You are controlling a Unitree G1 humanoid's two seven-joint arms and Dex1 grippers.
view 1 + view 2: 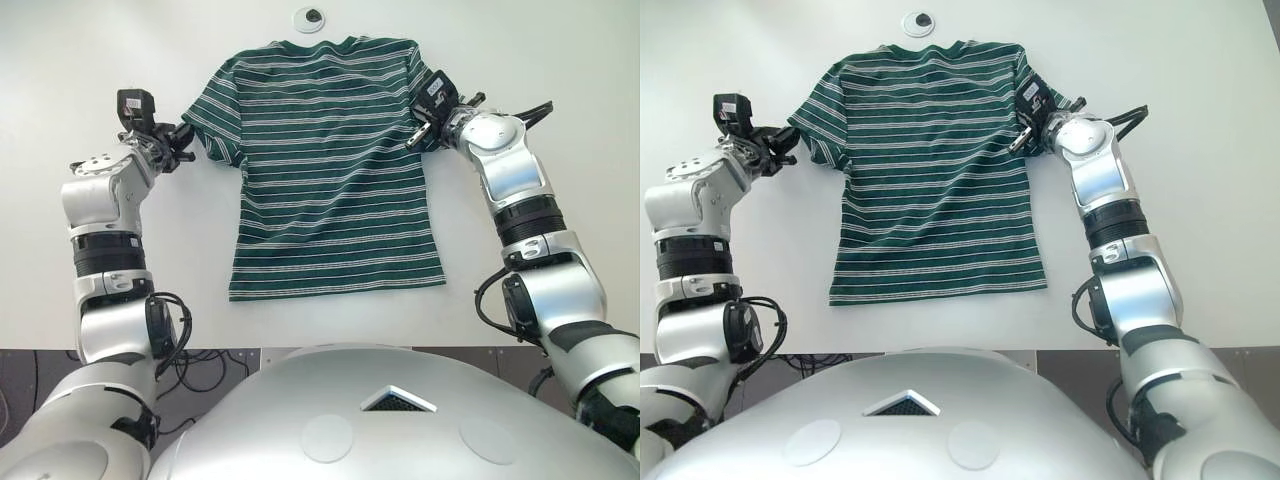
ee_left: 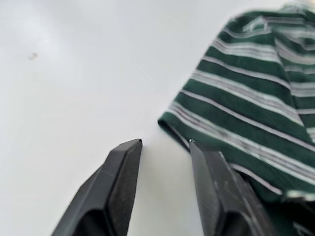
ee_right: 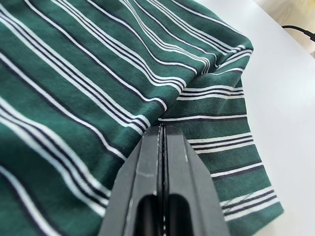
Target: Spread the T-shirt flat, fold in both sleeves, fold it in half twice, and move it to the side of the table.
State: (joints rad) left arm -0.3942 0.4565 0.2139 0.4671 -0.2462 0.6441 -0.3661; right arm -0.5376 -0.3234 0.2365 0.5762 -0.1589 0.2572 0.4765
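Looking down over the white table, I've got the T-shirt laid out flat in the middle, dark green with thin white stripes. The collar points away from me and the bottom hem runs along the near side. Both sleeves are out to the sides, not yet folded in.

My left claw sits low over the table, just beside the left sleeve, and it's partly open. One finger is over bare table. The other finger has its tip right at the sleeve's hem, with striped cloth running alongside it. Whether it's actually touching the cloth, I cannot tell.

Over on the other side, my right claw is down on the shirt with its two fingers pressed tight together. The tips rest where the right sleeve meets the body, at a crease in the cloth. Is any fabric caught between them? From here I cannot tell.

Beyond the collar, well apart from both claws, a small white disc with a dark centre lies on the table.
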